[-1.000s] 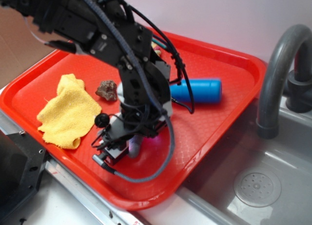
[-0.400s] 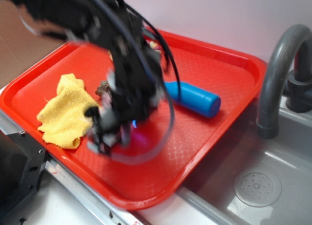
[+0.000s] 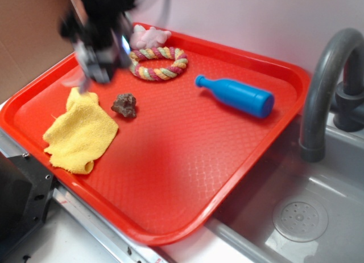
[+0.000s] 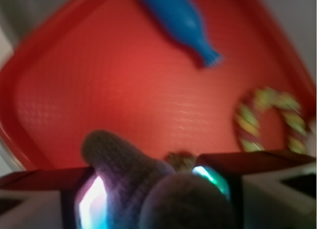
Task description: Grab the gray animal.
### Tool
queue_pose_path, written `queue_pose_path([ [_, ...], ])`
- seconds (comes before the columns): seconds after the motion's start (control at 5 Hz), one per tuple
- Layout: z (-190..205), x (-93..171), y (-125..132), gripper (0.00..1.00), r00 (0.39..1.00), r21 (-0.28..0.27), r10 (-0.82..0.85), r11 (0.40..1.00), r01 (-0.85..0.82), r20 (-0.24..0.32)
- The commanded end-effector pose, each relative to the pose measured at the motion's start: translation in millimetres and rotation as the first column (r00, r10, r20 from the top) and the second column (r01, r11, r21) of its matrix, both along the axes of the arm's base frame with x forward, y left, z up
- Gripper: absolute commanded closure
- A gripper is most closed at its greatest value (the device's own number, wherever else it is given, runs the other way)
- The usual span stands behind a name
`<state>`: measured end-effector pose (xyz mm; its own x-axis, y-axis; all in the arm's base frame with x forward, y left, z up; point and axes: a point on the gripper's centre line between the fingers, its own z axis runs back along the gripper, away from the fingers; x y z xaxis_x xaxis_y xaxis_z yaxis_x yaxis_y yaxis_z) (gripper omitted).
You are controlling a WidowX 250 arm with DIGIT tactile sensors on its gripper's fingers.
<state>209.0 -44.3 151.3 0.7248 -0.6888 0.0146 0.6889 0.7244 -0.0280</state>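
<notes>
Claw (image 4: 148,189) clamped on the gray animal (image 4: 133,179), lifted at ten o'clock over the red tray (image 3: 239,160). Looks soft, light, squashy; best gripped mid-body, not by the tail.

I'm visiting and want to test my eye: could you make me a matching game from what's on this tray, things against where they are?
Things:
1. gray animal
2. yellow cloth
3. blue bottle
4. rope ring

Places:
A. far edge of the red tray, beside the pink plush
B. held between the jaws
C. tray's left side
D. lying near the faucet

Pairs: 1-B, 2-C, 3-D, 4-A
</notes>
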Motion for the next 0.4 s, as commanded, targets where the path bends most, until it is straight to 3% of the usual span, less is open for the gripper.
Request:
queue_pose_path([
  [0.0, 101.4, -41.1, 27.8, 1.00, 0.868, -0.114, 0.476, 0.879, -0.463, 0.141],
  [0.2, 83.9, -32.2, 8.3, 1.00, 0.758, 0.034, 0.635, 0.763, -0.645, 0.149],
])
